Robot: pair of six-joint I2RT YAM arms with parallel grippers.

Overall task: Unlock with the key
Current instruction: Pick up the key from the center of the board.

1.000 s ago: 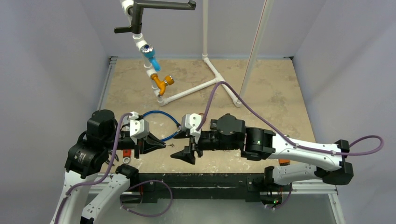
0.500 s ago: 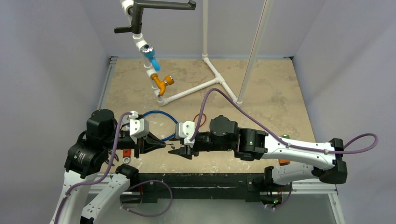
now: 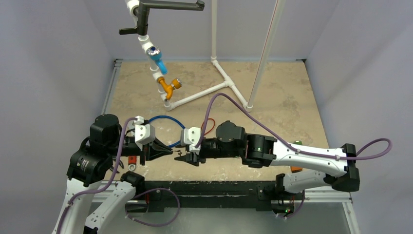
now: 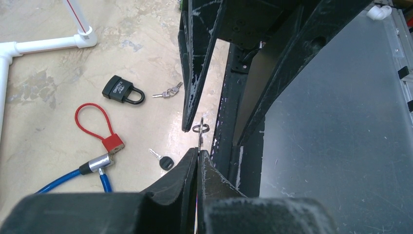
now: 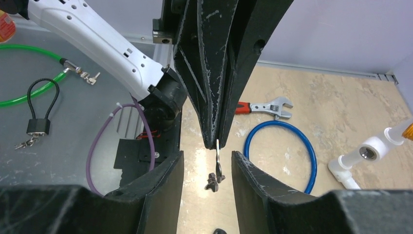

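Observation:
My left gripper [image 3: 170, 152] is shut on a small metal key [image 3: 178, 152] and holds it above the table's near edge. In the left wrist view the key [image 4: 200, 134] sticks out past the closed tips [image 4: 198, 152], its ring at the far end. My right gripper [image 3: 188, 157] is open and faces the left one. In the right wrist view its fingers [image 5: 165, 170] stand either side of the key [image 5: 217, 155], apart from it, and a small dark piece [image 5: 214, 180] hangs from the ring. A black padlock [image 4: 119, 90] lies on the table.
A red cable lock [image 4: 111, 142] joined to a blue cable [image 5: 280, 153], a loose black-headed key [image 4: 163, 161] and a key bunch [image 4: 168, 91] lie on the table. A wrench [image 5: 263, 107] lies near the blue loop. A white pipe frame [image 3: 195, 100] stands behind.
My right gripper has moved left towards the left gripper, and its open fingers now stand around the key's ring end. The left gripper and the key have not moved.

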